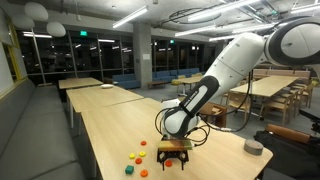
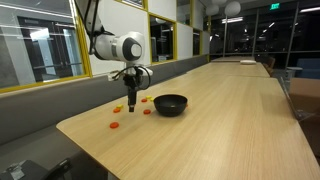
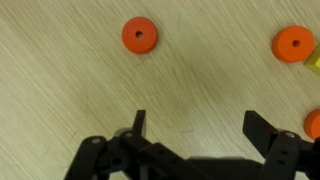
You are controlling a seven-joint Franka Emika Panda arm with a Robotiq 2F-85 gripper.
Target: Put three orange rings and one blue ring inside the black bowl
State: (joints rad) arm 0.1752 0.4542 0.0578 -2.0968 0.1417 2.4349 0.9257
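Gripper (image 3: 195, 128) is hovering wide open and empty, with the nearest tiny orange plastic ring (image 3: 140, 35) lying flat ahead of the jaws, off-centre, and the small round black bowl (image 2: 170, 104) sitting close by, well in from the tabletop's (image 2: 235, 130) end edge.

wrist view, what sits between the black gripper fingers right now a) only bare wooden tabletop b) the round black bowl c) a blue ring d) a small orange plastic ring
a: the gripper stands open over the bare light wooden tabletop, and the nearest small orange plastic ring lies apart from it, beyond the fingertips.
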